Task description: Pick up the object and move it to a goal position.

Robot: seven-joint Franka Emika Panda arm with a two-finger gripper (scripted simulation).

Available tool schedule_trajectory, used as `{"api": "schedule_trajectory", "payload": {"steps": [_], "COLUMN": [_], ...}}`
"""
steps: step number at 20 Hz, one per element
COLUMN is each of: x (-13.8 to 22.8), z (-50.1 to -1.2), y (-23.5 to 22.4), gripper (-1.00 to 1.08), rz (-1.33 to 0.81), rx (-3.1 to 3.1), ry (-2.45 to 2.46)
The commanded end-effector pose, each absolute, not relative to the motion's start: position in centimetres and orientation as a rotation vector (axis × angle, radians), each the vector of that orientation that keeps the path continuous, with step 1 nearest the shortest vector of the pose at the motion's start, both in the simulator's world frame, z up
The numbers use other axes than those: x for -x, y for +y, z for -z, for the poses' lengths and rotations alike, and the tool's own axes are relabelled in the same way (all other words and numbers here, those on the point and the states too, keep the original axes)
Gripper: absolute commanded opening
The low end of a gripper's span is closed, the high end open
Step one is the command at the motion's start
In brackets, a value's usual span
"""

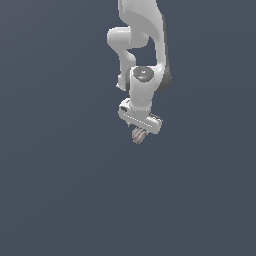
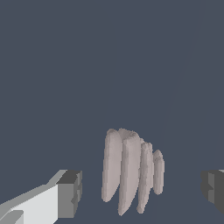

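Pinkish-brown ribbed object (image 2: pixel 131 169) sits right between the fingertips (image 2: pixel 70 194) of the wide-open pincer (image 1: pixel 138 134), nothing gripped yet, ribs running crosswise to the closing direction, but the gripper still has to go lower before closing.

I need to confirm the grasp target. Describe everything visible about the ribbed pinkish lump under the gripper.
The ribbed pinkish lump is small, matte and pinkish-brown, made of several long rounded ridges side by side, shrinking toward one end, with darker grooves between them. In the wrist view it sits between the grey fingertips, with clear gaps on both sides, so nothing grips it. In the exterior view it shows just below the gripper, much narrower than the white bar. Whether it rests on the dark surface cannot be told.
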State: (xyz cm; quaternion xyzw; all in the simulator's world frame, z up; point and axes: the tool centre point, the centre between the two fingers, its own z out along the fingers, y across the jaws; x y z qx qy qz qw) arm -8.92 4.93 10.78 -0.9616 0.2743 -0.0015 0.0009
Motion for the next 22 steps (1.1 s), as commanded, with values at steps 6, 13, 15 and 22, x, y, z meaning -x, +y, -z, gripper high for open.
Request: {"api": "schedule_trajectory", "payload": {"steps": [6, 13, 15, 22], "x": [10.2, 10.2, 10.2, 10.4], "z": [-10.1, -9.8, -9.4, -6.3], "y": [5.4, 5.5, 5.5, 5.5], "gripper": [1.0, 1.0, 1.0, 1.0], "rz": [0.0, 0.0, 0.0, 0.0], "rx": [2.993, 2.993, 2.993, 2.992], "ry": [0.953, 0.955, 0.956, 0.96]}}
